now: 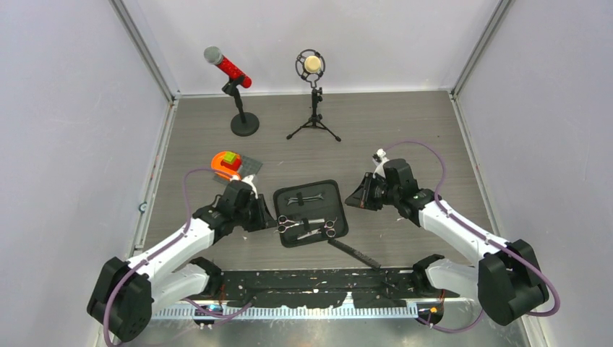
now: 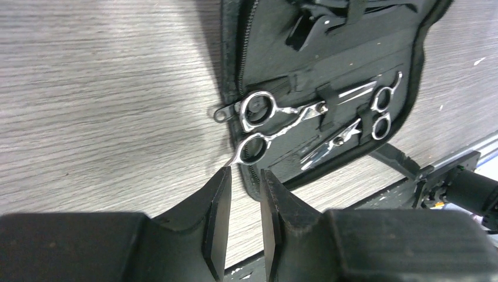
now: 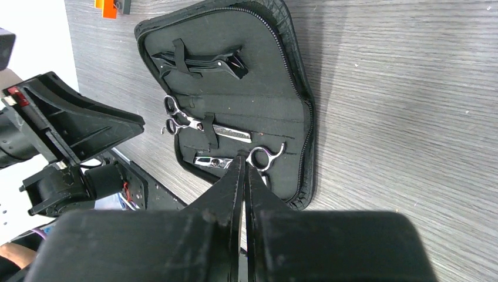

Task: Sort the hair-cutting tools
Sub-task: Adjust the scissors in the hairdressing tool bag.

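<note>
My left gripper [image 2: 245, 176] hovers narrowly open, empty, just beside the scissors [image 2: 293, 114], which I judge need seating in the case [image 2: 352, 53]; my right gripper [image 3: 242, 161] is pinched closed on nothing.

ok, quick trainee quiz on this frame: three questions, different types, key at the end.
1. Count: how many scissors lie on the open zip case?
2. Pick one: where is the black comb? A) strapped inside the case B) on the table, by the case's near right corner C) lying across the scissors
3. True or false: the right gripper is shut with nothing between its fingers.
Key: 1 two; 2 B; 3 true.
</note>
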`<state>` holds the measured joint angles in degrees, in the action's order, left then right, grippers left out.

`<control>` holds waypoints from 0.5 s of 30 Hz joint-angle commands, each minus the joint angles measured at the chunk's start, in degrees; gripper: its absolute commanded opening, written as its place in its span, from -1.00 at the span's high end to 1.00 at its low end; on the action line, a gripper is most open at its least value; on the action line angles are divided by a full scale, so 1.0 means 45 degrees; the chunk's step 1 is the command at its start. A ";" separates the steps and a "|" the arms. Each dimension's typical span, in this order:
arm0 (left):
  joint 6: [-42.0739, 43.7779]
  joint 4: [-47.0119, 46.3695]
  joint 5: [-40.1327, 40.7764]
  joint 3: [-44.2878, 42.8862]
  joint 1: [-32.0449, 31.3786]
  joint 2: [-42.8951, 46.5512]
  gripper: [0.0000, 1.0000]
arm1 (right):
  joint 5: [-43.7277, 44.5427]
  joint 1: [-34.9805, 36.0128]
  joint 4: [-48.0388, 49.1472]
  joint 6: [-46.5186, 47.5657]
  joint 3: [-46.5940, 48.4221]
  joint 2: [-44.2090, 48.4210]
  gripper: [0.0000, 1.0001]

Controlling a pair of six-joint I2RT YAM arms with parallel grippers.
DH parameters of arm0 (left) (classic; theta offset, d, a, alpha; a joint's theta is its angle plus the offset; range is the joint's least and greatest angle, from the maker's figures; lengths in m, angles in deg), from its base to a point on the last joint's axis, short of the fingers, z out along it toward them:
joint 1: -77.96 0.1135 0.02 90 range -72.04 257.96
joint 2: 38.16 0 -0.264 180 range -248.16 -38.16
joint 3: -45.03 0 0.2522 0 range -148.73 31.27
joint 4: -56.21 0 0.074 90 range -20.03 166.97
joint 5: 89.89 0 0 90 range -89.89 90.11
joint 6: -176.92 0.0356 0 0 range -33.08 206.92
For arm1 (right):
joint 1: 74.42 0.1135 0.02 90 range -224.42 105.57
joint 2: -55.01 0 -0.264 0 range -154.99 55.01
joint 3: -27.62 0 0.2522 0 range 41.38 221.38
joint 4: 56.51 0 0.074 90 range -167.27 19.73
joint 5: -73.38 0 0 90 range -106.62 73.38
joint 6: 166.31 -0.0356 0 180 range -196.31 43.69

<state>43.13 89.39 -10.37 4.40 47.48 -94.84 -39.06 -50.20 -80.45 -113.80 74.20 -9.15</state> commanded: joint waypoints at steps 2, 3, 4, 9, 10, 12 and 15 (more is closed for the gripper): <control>0.0376 -0.0012 -0.0171 0.0228 0.0133 -0.0347 0.46 | -0.0047 0.0127 0.0670 -0.0004 0.0124 -0.0051 0.87; 0.0376 -0.0086 -0.0230 0.0229 0.0133 -0.0484 0.46 | 0.0041 0.0145 0.0665 0.0042 0.0093 -0.0074 0.85; 0.0393 -0.0178 -0.0308 0.0220 0.0133 -0.0630 0.46 | 0.0092 0.0183 0.0661 0.0066 0.0082 -0.0175 0.79; 0.0345 -0.0794 -0.1068 0.0081 0.0133 -0.1515 0.44 | 0.0509 0.0410 0.0699 0.0351 0.0013 -0.0875 0.40; 0.0294 -0.0902 -0.1206 0.0057 0.0133 -0.1692 0.44 | 0.0649 0.0464 0.0703 0.0406 0.0002 -0.0994 0.30; 0.0226 -0.1118 -0.1304 0.0054 0.0133 -0.1965 0.44 | 0.0733 0.0515 0.0780 0.0528 -0.0024 -0.1328 0.20; 0.0262 -0.1282 -0.1294 0.0008 0.0133 -0.2308 0.43 | 0.0876 0.0646 0.0903 0.0723 -0.0027 -0.1928 0.10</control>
<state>43.87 87.36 -14.15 5.21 47.72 -103.94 -37.16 -48.10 -78.87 -112.60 74.15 -15.60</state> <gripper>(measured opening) 0.283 0.422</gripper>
